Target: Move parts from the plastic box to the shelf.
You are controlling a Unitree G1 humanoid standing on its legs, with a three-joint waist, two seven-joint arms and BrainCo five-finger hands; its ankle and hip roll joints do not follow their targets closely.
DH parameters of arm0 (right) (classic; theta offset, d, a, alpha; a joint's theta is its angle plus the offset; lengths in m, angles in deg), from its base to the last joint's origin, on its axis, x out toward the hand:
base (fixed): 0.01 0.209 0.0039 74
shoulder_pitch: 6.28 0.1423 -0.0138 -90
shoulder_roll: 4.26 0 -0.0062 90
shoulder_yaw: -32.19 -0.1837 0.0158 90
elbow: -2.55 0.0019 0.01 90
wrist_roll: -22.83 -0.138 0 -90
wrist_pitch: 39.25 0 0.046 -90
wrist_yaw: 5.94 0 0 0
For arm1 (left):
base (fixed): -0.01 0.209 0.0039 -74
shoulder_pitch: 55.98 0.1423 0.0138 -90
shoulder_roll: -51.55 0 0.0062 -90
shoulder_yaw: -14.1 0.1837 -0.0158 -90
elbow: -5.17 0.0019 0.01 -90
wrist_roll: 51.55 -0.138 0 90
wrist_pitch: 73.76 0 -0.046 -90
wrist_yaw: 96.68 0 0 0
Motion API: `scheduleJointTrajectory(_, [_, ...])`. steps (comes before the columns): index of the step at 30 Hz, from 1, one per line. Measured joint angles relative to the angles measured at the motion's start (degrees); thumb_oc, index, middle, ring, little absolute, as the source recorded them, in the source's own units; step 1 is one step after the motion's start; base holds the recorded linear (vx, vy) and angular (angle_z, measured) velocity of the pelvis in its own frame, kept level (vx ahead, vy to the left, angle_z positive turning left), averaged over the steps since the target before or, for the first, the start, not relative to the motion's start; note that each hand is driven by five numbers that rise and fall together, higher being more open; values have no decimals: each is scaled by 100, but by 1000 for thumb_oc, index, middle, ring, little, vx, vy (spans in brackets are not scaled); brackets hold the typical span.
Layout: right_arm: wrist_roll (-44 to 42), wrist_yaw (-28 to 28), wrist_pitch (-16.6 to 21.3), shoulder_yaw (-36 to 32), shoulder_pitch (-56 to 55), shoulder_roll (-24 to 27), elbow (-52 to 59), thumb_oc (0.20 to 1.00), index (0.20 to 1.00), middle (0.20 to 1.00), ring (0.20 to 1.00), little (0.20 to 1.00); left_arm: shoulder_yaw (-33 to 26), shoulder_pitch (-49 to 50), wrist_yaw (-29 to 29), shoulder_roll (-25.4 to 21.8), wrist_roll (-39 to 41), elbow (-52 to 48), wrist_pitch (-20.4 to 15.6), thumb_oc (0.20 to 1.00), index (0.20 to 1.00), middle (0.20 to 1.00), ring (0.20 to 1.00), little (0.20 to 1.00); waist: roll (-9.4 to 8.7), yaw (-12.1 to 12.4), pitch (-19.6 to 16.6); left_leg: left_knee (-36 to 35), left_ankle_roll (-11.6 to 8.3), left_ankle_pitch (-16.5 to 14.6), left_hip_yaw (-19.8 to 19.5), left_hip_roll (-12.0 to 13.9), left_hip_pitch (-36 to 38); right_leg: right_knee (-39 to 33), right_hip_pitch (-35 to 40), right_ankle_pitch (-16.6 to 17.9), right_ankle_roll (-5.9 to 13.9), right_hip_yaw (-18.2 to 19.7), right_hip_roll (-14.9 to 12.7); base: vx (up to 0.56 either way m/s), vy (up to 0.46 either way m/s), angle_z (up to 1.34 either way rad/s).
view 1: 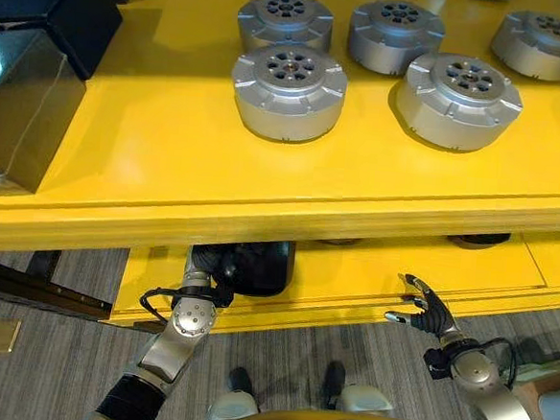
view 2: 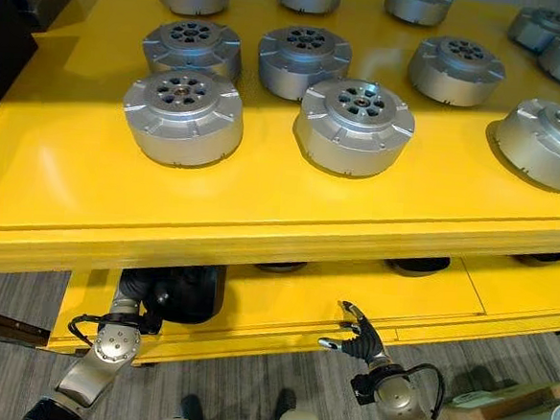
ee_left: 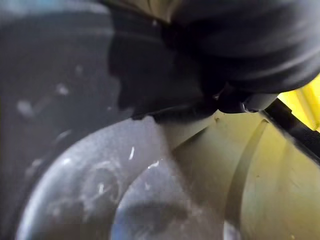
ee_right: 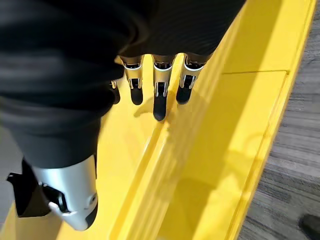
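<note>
- Here, in the left eye view, round silver metal parts (view 1: pixel 288 90) stand in rows on the top board of the yellow shelf (view 1: pixel 260 213), the nearest two set back from its front edge. Below that edge the left hand (view 1: pixel 223 264) reaches into the lower tier to a glossy black plastic box, its fingers hidden in the shadow there. The right hand (view 1: pixel 425 311) hangs before the lower tier's front lip, fingers spread and released.
- Likewise in the right eye view: more parts (view 2: pixel 353 126) line the top board toward its back and right edges, none touching its neighbour. The left hand (view 2: pixel 164 293) sits tucked beneath the front edge; the right hand (view 2: pixel 359 341) is held open just off the lower lip, holding nothing. The black plastic box can be made out by the left hand.
- Close up, the left wrist view shows the glossy, reflecting surface of the black plastic box, with the hand's dark cover above it. Whether the fingers are closed on it cannot be told.
- Finally, the right wrist view shows straight fingers (ee_right: pixel 160 95) pointing down at the yellow lower board (ee_right: pixel 210 150), apart from it and empty.
- Judged by look, each part is a machined metal casting: heavy, rigid, smooth-sided and likely slippery. A hold across the outer rim, fingers opposite thumb, seems the surest, with the low ribs round the side offering some purchase.
</note>
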Motion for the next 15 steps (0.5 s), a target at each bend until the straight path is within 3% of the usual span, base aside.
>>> scheduleJointTrajectory(5, [-1,-148,6,9,22,-17,-37,1000,1000,1000,1000,1000,4,1,-10,-25,-1,0,-5,200,200,200,200,200,-68,27,-223,-1,26,-15,1,-47,4,21,4,-22,50,-8,-70,-13,-2,1])
scheduleJointTrajectory(15, [-5,-198,6,21,133,-227,-318,1000,1000,1000,1000,1000,2,2,-48,-32,335,8,-1,200,200,200,200,200,-38,21,-242,4,54,-31,18,-75,50,78,17,-19,73,-15,-99,-44,-70,0])
